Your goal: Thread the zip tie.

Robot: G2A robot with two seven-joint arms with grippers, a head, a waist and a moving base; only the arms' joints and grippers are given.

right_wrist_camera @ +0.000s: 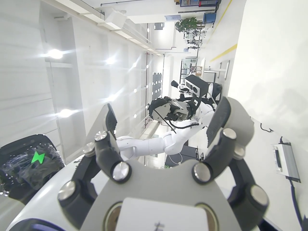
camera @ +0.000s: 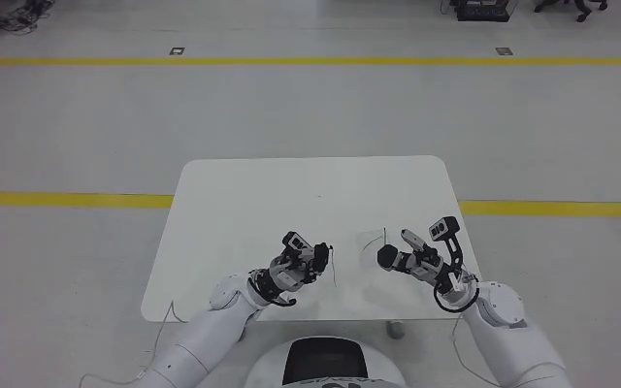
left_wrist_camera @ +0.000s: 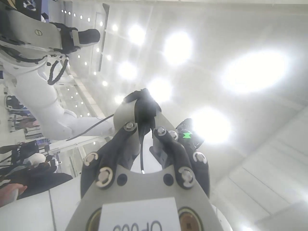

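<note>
Left wrist view has the left gripper [left_wrist_camera: 144, 111] clamped tight on the black zip tie [left_wrist_camera: 141, 155], whose thin strap runs back between the jaws toward the palm. Across a gap, above the table [camera: 291, 194], the right gripper [camera: 396, 250] stands spread and empty. The strap looks light, springy and slick, so it will likely whip or twist. Taking the free tail close behind its tip should steady it for feeding.
</note>
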